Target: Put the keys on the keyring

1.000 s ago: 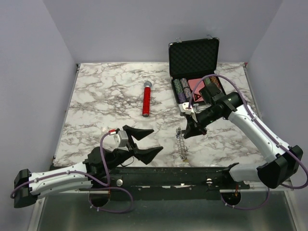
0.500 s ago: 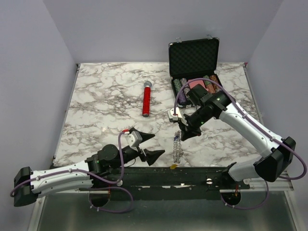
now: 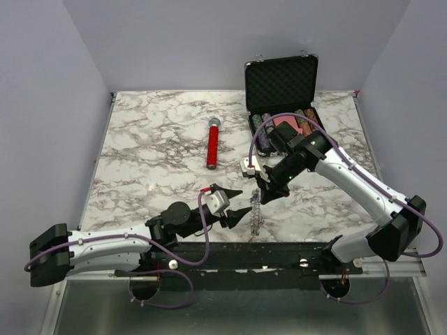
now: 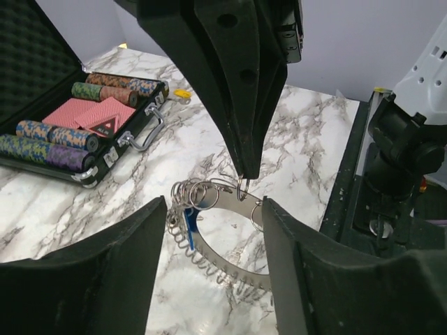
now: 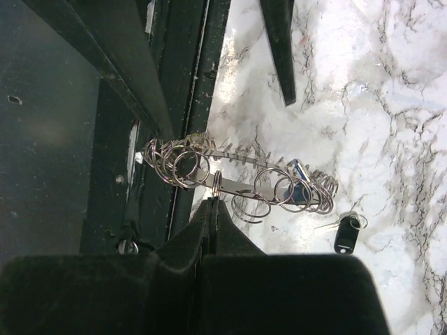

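R gripper [image 3: 260,197], fingers pinching one loop, holds keyring [image 3: 256,218] up near table's [image 3: 154,153] front edge; L gripper [image 3: 244,200] spread astride it, not gripping, so next, I'd guess, L clamps ring so R can fetch black key [image 5: 346,236].

Even bright light, blurred near foreground

Seen from above, the keyring [image 3: 257,213] is too small to tell 1 ring from another. In the left wrist view its lower arc shows between the fingers [image 4: 307,279] of the left tool [image 4: 214,204]. The blue key [image 4: 188,225] sits half behind rings, and the poker-chip case [image 4: 28,63] is cut off at the left edge.
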You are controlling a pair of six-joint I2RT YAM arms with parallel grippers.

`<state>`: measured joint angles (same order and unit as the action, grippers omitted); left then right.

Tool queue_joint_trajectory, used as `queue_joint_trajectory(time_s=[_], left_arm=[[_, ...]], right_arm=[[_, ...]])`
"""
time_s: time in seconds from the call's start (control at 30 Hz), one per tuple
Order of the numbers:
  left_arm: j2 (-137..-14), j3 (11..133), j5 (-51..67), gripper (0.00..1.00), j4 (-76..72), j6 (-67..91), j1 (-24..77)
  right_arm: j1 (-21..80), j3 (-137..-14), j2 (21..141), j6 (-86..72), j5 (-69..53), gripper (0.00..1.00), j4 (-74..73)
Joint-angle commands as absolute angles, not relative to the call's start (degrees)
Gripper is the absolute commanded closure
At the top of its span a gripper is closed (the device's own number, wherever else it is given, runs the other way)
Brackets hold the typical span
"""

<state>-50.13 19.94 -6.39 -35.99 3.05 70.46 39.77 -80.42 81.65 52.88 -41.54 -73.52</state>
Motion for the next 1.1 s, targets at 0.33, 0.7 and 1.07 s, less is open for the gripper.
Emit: queue_joint_trajectory(time_s=[0.33, 0.7, 1.07], left_arm=[[-55.81, 21.27, 7.99, 0.54, -44.74, -3.61, 67.15], [-60.9, 23.38, 13.01, 0.6, -45.79, -1.06, 65.57], [-62.49, 24.43, 12.39, 0.68, -44.47, -1.06, 65.48]], right_arm=[[40.25, -82.26, 81.39, 52.74, -44.21, 1.0, -75.06], [40.25, -82.27, 81.39, 52.82, -44.91, 1.0, -75.15], [40.25, -82.27, 81.3, 53.0, -45.44, 1.0, -75.15]])
